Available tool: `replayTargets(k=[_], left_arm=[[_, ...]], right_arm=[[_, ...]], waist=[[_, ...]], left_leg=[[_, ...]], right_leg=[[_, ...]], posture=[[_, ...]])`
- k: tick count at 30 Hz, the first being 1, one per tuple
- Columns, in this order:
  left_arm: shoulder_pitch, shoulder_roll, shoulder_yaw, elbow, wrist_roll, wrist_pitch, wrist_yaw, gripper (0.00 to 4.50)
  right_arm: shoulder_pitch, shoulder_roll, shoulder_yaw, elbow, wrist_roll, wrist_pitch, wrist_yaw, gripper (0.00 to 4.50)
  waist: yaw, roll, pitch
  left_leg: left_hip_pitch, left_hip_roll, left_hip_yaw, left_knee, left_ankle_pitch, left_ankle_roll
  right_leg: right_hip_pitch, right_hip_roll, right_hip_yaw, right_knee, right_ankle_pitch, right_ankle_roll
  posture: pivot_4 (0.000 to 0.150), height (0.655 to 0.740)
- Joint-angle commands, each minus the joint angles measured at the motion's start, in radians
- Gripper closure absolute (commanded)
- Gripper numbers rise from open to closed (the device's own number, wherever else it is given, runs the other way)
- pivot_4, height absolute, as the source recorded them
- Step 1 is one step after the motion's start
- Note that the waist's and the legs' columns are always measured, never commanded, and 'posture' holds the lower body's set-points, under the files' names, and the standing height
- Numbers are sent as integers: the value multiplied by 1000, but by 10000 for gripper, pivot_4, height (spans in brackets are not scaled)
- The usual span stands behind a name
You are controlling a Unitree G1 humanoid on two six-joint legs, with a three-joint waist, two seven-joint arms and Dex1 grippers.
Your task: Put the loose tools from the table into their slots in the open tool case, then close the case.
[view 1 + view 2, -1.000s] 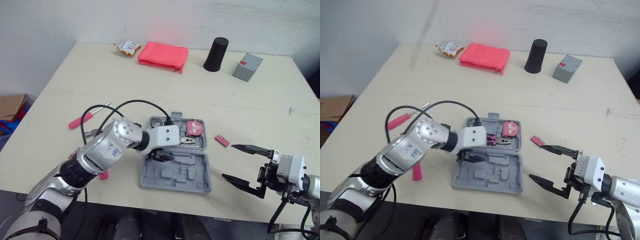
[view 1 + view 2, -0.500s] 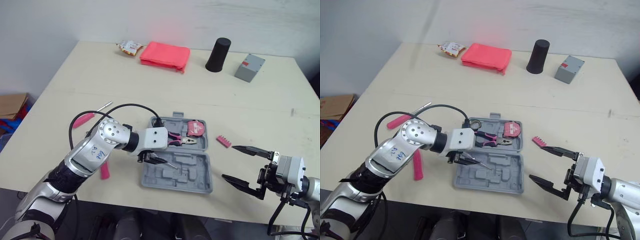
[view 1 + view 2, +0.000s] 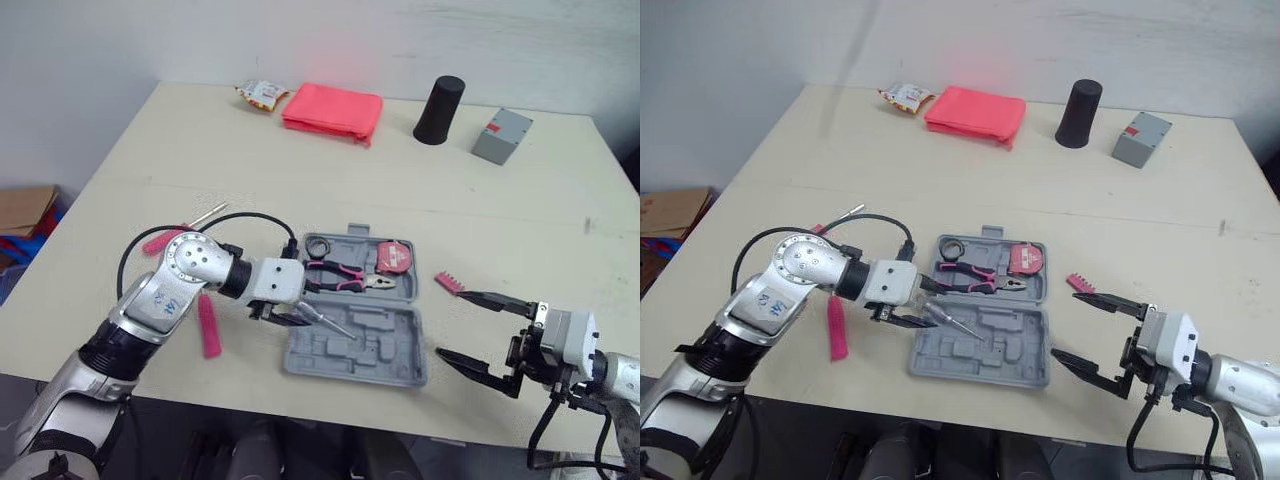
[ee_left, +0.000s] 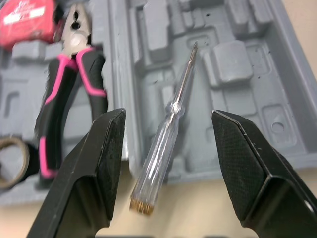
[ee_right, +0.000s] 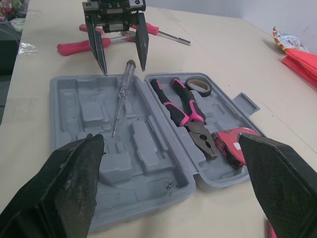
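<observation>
Lying in case point(image 3: 395, 352) — one screwdriver point(image 3: 325, 322), one pliers point(image 3: 340, 275).

Bright, even light; faint, soft shadows beside the case point(image 3: 392, 362); a pink glow on the wall point(image 3: 330, 58) above the pouch point(image 3: 332, 107).

At the far side, snack packet point(image 3: 260, 95) just beside folded red cloth point(image 3: 332, 107); black cup point(image 3: 439, 110) near grey box point(image 3: 501, 136)
</observation>
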Motion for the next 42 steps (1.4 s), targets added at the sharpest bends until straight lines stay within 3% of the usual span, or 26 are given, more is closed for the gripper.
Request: replayTargets(k=[1,10,13,17,18,20,25,30,35,42], left_arm=[[-23,0,-26,35,65,-71,-18,17616],[-77,-31,-80,84,150,-82,-74,17616],[-82,-44,-85,85,161,-65,-88,26318],[-87,-47,-79,83,173,-45,-93,43260],[-89,-48,-77,83,174,-43,-93,44451],[-94,-54,-62,73,162,-27,-88,44451],[-94,-70,17,-141,5,364,-101,44451],[-79,-104,-24,-229,35,594,15,44451],[-79,-126,-87,-243,95,655,125,44451],[-71,-136,-151,-232,92,691,164,44451]], right_arm=[[0,0,-4,-33,0,2,-9,0],[-10,6,13,-40,-3,10,-16,0],[-10,7,15,-44,-3,10,-20,0],[-5,8,15,-48,-4,8,-25,0],[-4,8,15,-49,-4,8,-27,0],[2,11,16,-56,-6,8,-31,0],[14,13,9,-64,-3,7,-39,0],[7,11,13,-59,-4,6,-39,0],[8,11,16,-57,-5,4,-33,0],[-17,2,19,-43,-3,7,-23,0]], waist=[[-1,0,0],[-3,0,0],[-4,0,0],[-3,0,0],[-3,0,0],[-3,0,0],[-4,0,0],[-3,0,0],[-3,0,0],[-3,0,0]], left_leg=[[0,0,0,0,0,0],[1,1,0,0,1,-1],[1,1,0,0,1,-1],[1,1,0,0,1,-1],[1,1,0,0,1,-1],[0,1,0,1,1,-1],[0,1,0,0,1,-1],[0,1,0,1,1,-2],[1,1,0,1,1,-1],[0,1,0,1,1,-1]], right_leg=[[0,0,0,0,0,0],[0,1,0,2,0,0],[0,1,0,2,0,0],[-1,1,0,3,0,0],[-1,1,0,3,0,0],[-1,1,0,3,0,0],[-1,1,0,3,0,0],[-1,1,0,4,0,0],[-1,1,1,4,0,0],[-1,1,1,4,0,0]], posture=[[1500,7400],[1500,7400],[1500,7400],[1500,7400],[1500,7400],[1500,7400],[1500,7400],[1500,7400],[1500,7400],[1500,7400]])
